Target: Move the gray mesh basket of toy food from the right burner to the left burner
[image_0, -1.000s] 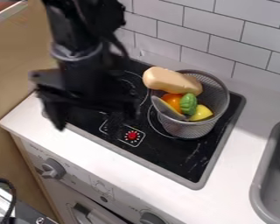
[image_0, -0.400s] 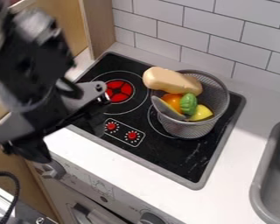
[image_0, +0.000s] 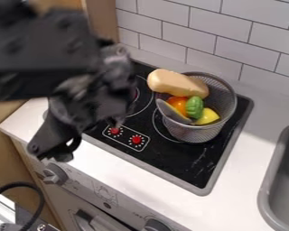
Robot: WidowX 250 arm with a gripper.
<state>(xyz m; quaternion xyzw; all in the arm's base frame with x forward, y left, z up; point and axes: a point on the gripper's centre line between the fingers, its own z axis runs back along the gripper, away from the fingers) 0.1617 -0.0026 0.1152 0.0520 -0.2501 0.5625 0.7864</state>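
The black gripper [image_0: 86,137] hangs at the left over the front left edge of the stove, its two fingers apart with nothing between them. To its right, a grey mesh basket [image_0: 192,134] stands upright on the black stovetop [image_0: 177,160]. A tan, rounded oblong item [image_0: 174,84] lies across the basket's upper left rim. Inside are an orange item [image_0: 178,103], a green ridged item [image_0: 194,107], a yellow item [image_0: 207,116] and a grey curved piece [image_0: 173,112]. The gripper is apart from the basket.
Red printed knobs [image_0: 136,139] mark the stovetop's front. A grey sink [image_0: 268,191] is set into the white counter [image_0: 255,149] at the right. White wall tiles [image_0: 231,27] rise behind. Real knobs [image_0: 54,173] stick out from the front panel, and a black cable curves at the lower left.
The gripper swung left off the stove's left part, then came back slightly right and turned, with the arm now across the upper left. The basket and its contents have stayed put.
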